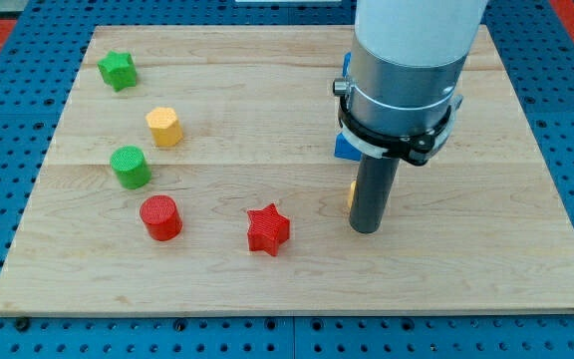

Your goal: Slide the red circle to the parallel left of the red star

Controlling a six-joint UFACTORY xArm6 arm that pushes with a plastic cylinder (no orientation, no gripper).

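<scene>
a: item one, red circle (160, 217)?
b: lying on the wooden board (267, 284), left of the red star (268, 229), near but not touching, sitting a shade nearer the view's top than the star.

a: rod?
b: no claw fitted, so nothing to spread or pinch; just my tip (366, 230), resting on the board right of the red star, apart from it.

a: beside the rod?
b: blue block (345, 148) and orange block (352, 194), both above and right of the red star, mostly hidden behind the rod; shapes not readable.

a: remaining stock?
b: all up and left of the red star: green cylinder (131, 167), yellow hexagon block (164, 127), green star (118, 70) farthest.
</scene>
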